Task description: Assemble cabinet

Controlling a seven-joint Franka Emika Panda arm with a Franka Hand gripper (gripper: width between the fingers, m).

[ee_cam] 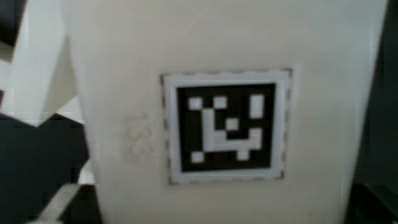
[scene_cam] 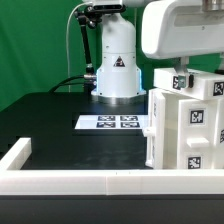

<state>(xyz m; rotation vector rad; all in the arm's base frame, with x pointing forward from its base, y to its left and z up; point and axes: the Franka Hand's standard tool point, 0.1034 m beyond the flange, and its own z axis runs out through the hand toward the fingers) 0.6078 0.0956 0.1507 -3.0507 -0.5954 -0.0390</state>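
The cabinet [scene_cam: 185,120] is a white boxy unit with several black-and-white tags. It stands upright at the exterior view's right, on the black table by the front border. My arm's white link [scene_cam: 180,30] hangs right over it, and the gripper itself is partly visible below the link. In the wrist view one white tagged face of the cabinet [ee_cam: 222,125] fills the picture, very close and blurred. My gripper [ee_cam: 222,212] straddles it. A dark fingertip [ee_cam: 64,205] lies against one side of the face and the other fingertip against the opposite side. The jaws stand wide, closed onto the white piece.
The marker board [scene_cam: 112,122] lies flat in front of the robot's base [scene_cam: 117,65]. A long low white border frame [scene_cam: 70,180] runs along the front, with a corner piece [scene_cam: 15,155] at the exterior view's left. A green backdrop stands behind.
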